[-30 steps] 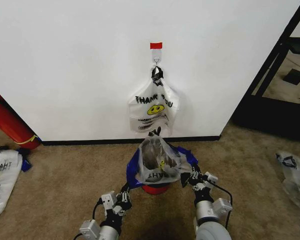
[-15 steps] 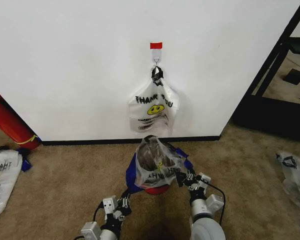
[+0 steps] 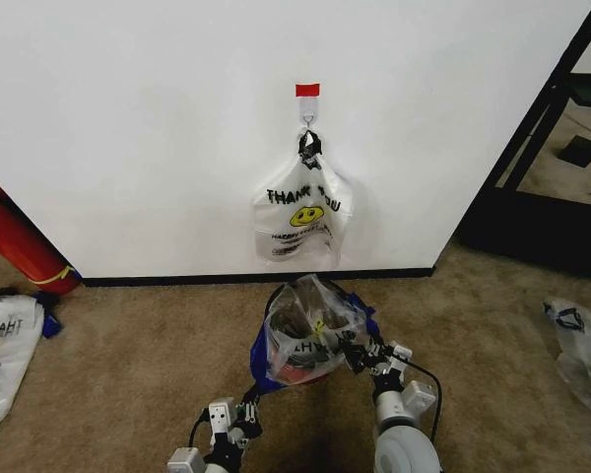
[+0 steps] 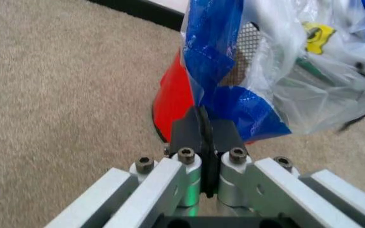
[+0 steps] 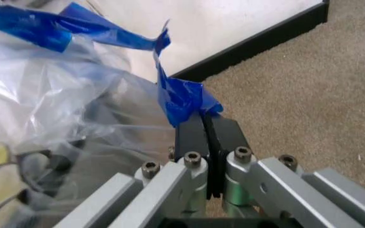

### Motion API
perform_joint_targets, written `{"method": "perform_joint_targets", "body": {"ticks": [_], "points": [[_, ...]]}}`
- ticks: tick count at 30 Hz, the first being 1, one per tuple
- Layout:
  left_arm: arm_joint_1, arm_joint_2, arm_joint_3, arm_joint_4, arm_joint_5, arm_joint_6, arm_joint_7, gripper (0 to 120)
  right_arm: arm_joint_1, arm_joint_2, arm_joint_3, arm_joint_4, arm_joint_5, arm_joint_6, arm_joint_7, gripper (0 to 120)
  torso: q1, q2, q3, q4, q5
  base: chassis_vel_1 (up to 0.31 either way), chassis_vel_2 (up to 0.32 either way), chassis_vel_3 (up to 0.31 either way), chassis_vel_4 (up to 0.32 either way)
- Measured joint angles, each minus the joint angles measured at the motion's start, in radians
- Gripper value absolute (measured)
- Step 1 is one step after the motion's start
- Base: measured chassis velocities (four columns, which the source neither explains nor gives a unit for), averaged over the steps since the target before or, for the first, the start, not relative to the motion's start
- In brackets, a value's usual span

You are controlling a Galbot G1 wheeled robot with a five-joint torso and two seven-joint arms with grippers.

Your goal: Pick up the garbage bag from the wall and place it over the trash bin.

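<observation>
Both grippers have pulled back toward the robot, garbage bag (image 3: 310, 330) dragged along.
Left gripper (image 4: 203, 124) and right gripper (image 5: 206, 124) each clench blue edge (bag draped over trash bin (image 4: 175, 102)).

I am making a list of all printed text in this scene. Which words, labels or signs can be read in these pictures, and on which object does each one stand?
"THANK YOU": black print above a yellow smiley face, on the bag hanging on the wall hook.
Small lines under that smiley: too blurred to read.
"THANK": on the bag lying on the floor, cut off by the picture's edge.
Black print on the garbage bag over the trash bin: crumpled, not readable.
</observation>
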Motion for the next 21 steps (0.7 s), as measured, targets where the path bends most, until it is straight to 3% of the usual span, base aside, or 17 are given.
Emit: {"method": "perform_joint_targets", "body": {"ticks": [21], "points": [[-0.146, -0.040, 0.049, 0.068, 0.015, 0.035, -0.030, 0, 0.124, 0.013, -0.009, -0.130, -0.005, -0.015, 0.001, 0, 0.000, 0.000, 0.000, -0.0001, 0.0000, 0.000, 0.000, 0.000, 0.000]]}}
